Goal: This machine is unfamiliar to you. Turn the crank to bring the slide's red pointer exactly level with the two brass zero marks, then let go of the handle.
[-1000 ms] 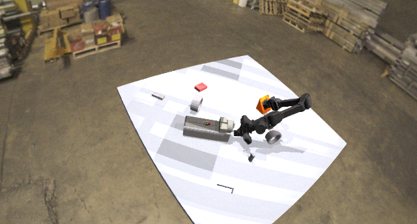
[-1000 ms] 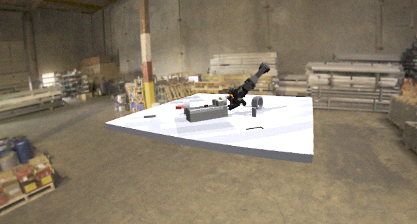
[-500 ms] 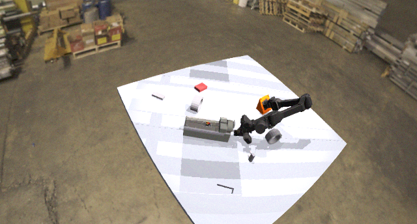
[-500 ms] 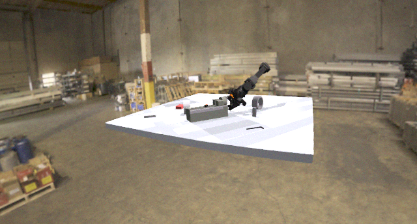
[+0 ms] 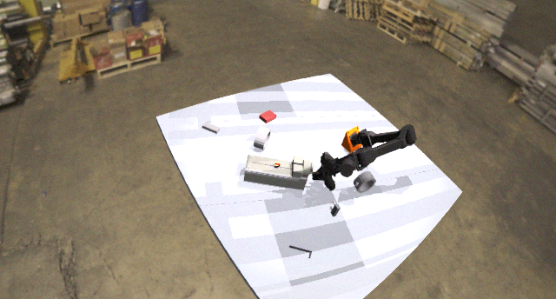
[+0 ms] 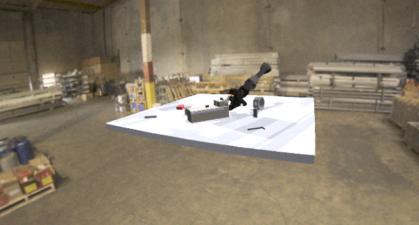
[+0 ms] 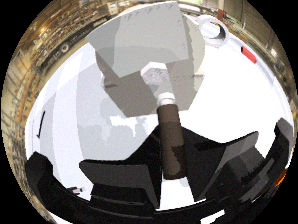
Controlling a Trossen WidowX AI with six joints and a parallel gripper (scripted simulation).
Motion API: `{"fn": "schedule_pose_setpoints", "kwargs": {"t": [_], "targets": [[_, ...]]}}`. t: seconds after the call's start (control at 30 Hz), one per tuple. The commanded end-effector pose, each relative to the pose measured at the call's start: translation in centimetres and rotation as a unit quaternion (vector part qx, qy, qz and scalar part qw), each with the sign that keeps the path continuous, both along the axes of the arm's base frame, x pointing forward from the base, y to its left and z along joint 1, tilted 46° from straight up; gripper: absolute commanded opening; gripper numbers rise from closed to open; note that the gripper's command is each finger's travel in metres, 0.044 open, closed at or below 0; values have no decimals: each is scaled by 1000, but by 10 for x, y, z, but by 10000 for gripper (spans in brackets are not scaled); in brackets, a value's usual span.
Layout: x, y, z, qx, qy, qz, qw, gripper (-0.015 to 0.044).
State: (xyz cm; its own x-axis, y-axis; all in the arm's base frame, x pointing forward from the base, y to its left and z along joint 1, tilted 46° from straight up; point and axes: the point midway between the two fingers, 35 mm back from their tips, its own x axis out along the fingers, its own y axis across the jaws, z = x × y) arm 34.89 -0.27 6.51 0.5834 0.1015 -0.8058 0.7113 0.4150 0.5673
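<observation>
The machine (image 5: 274, 179) (image 6: 209, 115) is a long grey box with a light top and a raised housing at the end toward the arm. A small red and yellow spot, the pointer area (image 5: 277, 165), shows on its top; the pointer and the brass marks are too small to tell apart. The crank handle (image 7: 171, 142) is a dark brown cylinder on a pale stem, with a grey crank arm behind it in the wrist view. My gripper (image 7: 166, 128) (image 5: 316, 176) is shut on the crank handle, with a finger on each side. In the exterior view the fingertips are hidden.
A grey ring (image 5: 364, 182) (image 6: 258, 103) lies near the arm, another ring (image 5: 261, 138) beyond the machine. A red block (image 5: 268, 116), a grey bar (image 5: 211, 127), a small dark block (image 5: 335, 209), a hex key (image 5: 301, 249) and an orange bracket (image 5: 350, 140) are on the table (image 5: 243, 264).
</observation>
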Motion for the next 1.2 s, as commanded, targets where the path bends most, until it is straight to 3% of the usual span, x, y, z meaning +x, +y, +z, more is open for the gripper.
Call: {"fn": "schedule_pose_setpoints", "kwargs": {"t": [0.0,1.17], "targets": [[-7,-5,-4,-2,7,-5,1000,0],[-22,-39,17,-3,8,-5,1000,0]]}}
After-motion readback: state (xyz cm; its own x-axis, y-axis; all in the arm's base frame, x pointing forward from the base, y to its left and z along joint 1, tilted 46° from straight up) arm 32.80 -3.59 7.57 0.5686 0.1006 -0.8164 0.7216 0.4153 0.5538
